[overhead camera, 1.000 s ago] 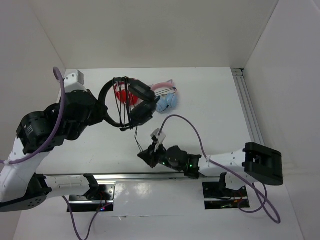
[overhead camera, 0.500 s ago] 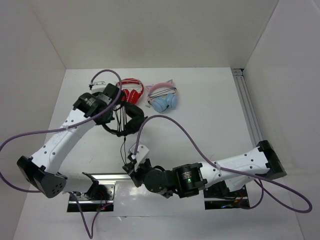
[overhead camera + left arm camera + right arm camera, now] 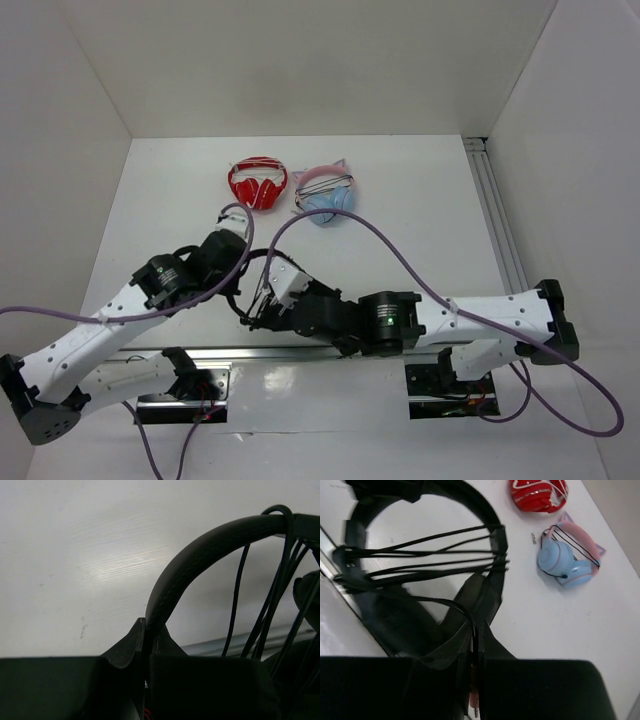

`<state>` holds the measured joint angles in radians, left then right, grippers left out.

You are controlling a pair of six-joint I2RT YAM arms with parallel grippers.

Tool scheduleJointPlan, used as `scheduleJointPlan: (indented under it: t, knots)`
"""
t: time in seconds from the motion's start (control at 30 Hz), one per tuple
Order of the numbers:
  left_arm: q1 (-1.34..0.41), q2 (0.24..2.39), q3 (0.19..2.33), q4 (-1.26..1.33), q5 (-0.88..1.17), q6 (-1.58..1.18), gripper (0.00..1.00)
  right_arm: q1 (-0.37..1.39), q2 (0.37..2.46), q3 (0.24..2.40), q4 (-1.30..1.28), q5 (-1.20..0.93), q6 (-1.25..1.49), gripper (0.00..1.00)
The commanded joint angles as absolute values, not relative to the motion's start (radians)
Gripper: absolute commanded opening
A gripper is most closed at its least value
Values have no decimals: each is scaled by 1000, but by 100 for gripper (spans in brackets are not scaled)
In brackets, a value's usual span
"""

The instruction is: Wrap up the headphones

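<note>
Top view, headphones: the black headphones [image 3: 268, 262] sit at the middle of the tabletop's [image 3: 420, 230] near edge, between the two hands. Whether they rest on the surface I cannot tell.
Top view, left hand: the left hand [image 3: 238, 282] comes in from the left side and meets them. Its grip is not readable from above.
Top view, right hand: the right hand [image 3: 258, 312] reaches across from the right side, just beside the left one. Its own arm hides the fingers.
Top view, others: a red pair [image 3: 258, 184] and a blue pair [image 3: 326, 196] lie side by side toward the far edge, well apart from the work.
Left wrist view, grip: the fingers are clamped on the padded headband [image 3: 200, 550], which arcs up and to the right out of them. This looks like an anchor hold, so the frame cannot swing while cord goes round it.
Left wrist view, cable: several strands of cable [image 3: 235, 600] cross the opening under the arc.
Right wrist view, grip: the fingers are pinched together on the thin cable, which curves out of them toward the headphones. A plug seems to sit low between them.
Right wrist view, wraps: five or so strands run taut across the band from side to side.
Right wrist view, purpose: holding the free end probably lets this hand lead the cord and keep the turns tight.
Progress: winding looks well along, with only a short tail loose.
Risk: if the tail is let go untucked, the turns may slacken.
</note>
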<state>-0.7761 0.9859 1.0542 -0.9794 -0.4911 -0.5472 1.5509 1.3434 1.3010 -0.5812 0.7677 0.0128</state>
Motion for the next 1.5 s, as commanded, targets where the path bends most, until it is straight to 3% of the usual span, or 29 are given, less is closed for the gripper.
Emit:
scheduleJointPlan:
  t: [0.0, 0.13, 0.37, 0.5, 0.67, 0.93, 1.23, 1.47]
  knots:
    - [-839, 913, 1045, -838, -269, -427, 0, 1510, 1221, 1238, -537, 812, -69, 0]
    - [-929, 913, 1063, -857, -140, -408, 0, 1409, 1171, 1169, -450, 807, -98, 0]
    - [-991, 913, 1097, -896, -118, -399, 0, 1243, 1190, 1138, -396, 664, -120, 0]
    - [-991, 913, 1129, -905, -106, -390, 0, 1169, 1200, 1092, -374, 586, -107, 10]
    - [-991, 988, 1206, -957, -139, -380, 0, 1059, 1200, 1071, -327, 489, -89, 33]
    - [-991, 1091, 1207, -934, -84, -327, 0, 954, 1220, 1101, -348, 407, -101, 45]
    - [-855, 1152, 1187, -925, -8, -298, 0, 836, 1187, 1091, -370, 227, -110, 49]
    - [-744, 1172, 1187, -925, -41, -318, 0, 750, 1198, 1072, -370, 121, -87, 61]
